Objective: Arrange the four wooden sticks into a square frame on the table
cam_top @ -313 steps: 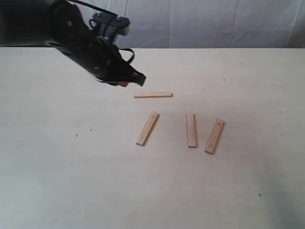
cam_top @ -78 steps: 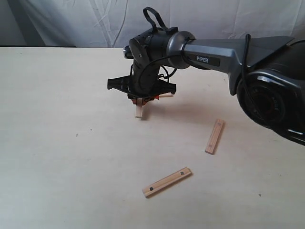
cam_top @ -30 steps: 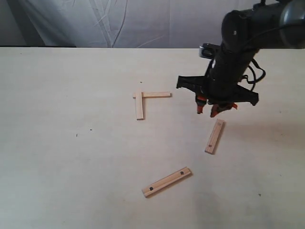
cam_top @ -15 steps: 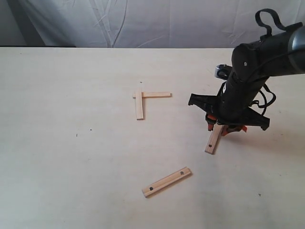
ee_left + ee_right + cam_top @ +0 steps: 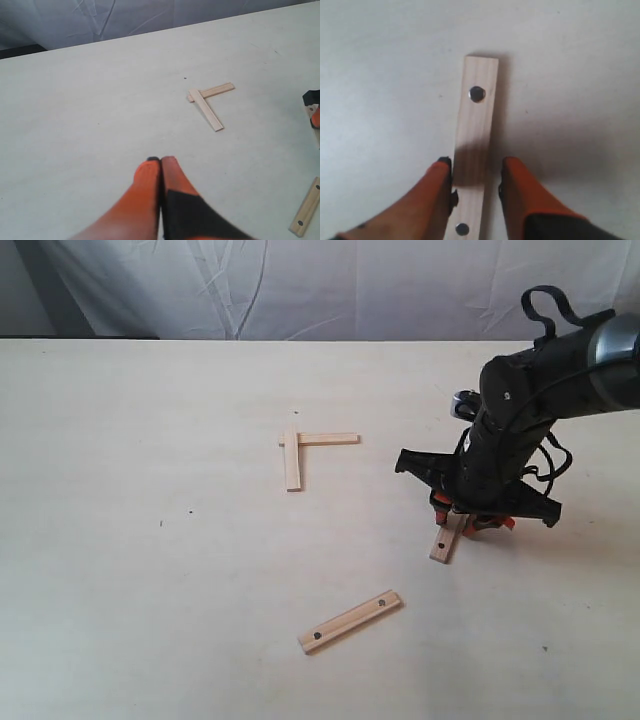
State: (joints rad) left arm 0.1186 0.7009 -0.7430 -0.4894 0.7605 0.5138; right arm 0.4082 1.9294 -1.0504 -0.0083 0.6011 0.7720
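Note:
Two wooden sticks lie joined as an L on the table (image 5: 150, 590): an upright one (image 5: 292, 464) and a crosswise one (image 5: 328, 439), overlapping at the corner. A third stick (image 5: 350, 622) with two dark dots lies slanted near the front. The fourth stick (image 5: 441, 546) lies at the right, partly hidden under my right gripper (image 5: 460, 520). In the right wrist view this stick (image 5: 479, 125) runs between the orange fingers (image 5: 437, 192) of the right gripper (image 5: 476, 172), which is open and straddles it low on the table. My left gripper (image 5: 161, 161) is shut and empty, far from the L (image 5: 206, 106).
A white crumpled cloth (image 5: 300, 285) hangs behind the table's far edge. The black right arm (image 5: 530, 390) reaches in from the right. Tiny dark specks (image 5: 190, 511) dot the tabletop.
The right arm has left the L corner, swung right and come down over the right-hand stick; in the last half second it sank a little lower around it.

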